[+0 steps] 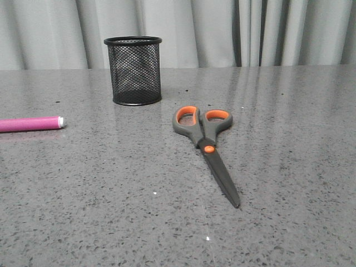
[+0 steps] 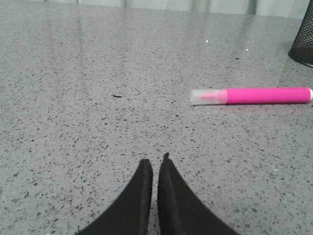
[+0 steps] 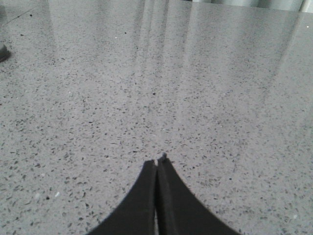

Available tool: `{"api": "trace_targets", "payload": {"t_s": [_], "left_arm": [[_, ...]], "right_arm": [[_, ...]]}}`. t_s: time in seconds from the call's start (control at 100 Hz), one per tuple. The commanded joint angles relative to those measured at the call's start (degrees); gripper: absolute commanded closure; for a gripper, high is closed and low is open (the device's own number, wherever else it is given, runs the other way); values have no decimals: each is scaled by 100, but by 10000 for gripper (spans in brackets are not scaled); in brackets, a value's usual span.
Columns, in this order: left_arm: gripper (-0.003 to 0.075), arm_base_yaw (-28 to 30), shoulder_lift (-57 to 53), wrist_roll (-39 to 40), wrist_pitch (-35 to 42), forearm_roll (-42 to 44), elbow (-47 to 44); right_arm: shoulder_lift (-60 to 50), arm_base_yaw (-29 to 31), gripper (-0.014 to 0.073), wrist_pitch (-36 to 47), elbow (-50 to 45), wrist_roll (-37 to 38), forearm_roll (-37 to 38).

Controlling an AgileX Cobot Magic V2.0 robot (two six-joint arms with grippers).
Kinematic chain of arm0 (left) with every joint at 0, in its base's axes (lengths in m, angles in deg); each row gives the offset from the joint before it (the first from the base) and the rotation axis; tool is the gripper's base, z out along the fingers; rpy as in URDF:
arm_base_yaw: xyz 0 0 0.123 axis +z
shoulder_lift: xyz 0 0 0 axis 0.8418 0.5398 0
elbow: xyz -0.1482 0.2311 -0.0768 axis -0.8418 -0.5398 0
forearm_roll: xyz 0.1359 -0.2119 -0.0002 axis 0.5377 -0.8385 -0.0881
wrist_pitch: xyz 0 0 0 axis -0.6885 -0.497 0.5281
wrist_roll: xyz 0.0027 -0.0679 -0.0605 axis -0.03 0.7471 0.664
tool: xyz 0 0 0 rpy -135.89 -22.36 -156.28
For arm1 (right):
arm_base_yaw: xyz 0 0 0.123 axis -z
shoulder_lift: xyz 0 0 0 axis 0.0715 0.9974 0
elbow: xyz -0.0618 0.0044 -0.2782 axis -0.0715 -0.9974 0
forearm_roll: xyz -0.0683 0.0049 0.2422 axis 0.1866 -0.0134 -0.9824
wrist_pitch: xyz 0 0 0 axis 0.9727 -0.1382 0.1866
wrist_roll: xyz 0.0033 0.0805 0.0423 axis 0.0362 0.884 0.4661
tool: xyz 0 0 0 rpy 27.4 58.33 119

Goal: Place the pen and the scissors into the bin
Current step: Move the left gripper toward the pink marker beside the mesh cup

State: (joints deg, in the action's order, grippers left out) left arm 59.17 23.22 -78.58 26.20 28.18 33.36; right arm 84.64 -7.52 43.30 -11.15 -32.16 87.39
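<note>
The black wire-mesh bin [image 1: 133, 70] stands upright at the back of the grey table; its edge also shows in the left wrist view [image 2: 303, 44]. The scissors [image 1: 207, 146] lie flat and closed in front of it to the right, orange-lined loops toward the bin. The pink pen [image 1: 30, 123] lies flat at the left edge of the front view; in the left wrist view the pen [image 2: 252, 95] lies ahead of the fingers, apart from them. My left gripper [image 2: 154, 160] is shut and empty above the table. My right gripper [image 3: 157, 159] is shut and empty. Neither gripper shows in the front view.
A grey speckled table [image 1: 111, 211] fills all views, with grey curtains [image 1: 222, 28] behind its far edge. A small grey object [image 3: 3, 51] shows at the edge of the right wrist view.
</note>
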Motion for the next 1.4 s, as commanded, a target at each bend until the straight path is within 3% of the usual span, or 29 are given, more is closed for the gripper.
{"api": "trace_targets", "payload": {"t_s": [0.0, 0.63, 0.72, 0.8, 0.89, 1.05, 1.11, 1.25, 1.39], "left_arm": [[722, 13, -193, 65, 287, -21, -257], [721, 13, -193, 65, 287, -21, -257], [721, 13, -193, 65, 429, -97, -257], [721, 13, -193, 65, 760, -1179, -257], [721, 13, -193, 65, 1156, -2933, -246], [722, 13, -193, 65, 1486, -4843, -246], [721, 13, -193, 65, 1486, -5282, -246], [721, 13, -193, 65, 1473, -5444, -230], [682, 13, -183, -81, 972, -5381, 128]], "right_arm": [[-106, 40, 662, 193, -81, -10, 8], [-106, 40, 662, 193, -81, -10, 19], [-106, 40, 662, 579, -81, -10, 806], [-106, 40, 662, 1493, -81, -10, 1080], [-106, 40, 662, 2939, -81, -10, 702], [-106, 40, 662, 4744, -81, 195, -27], [-106, 40, 662, 4588, -57, 489, -699], [-106, 40, 662, 2995, 203, 639, -2739], [-96, 40, 662, 2575, 520, 639, -2973]]}}
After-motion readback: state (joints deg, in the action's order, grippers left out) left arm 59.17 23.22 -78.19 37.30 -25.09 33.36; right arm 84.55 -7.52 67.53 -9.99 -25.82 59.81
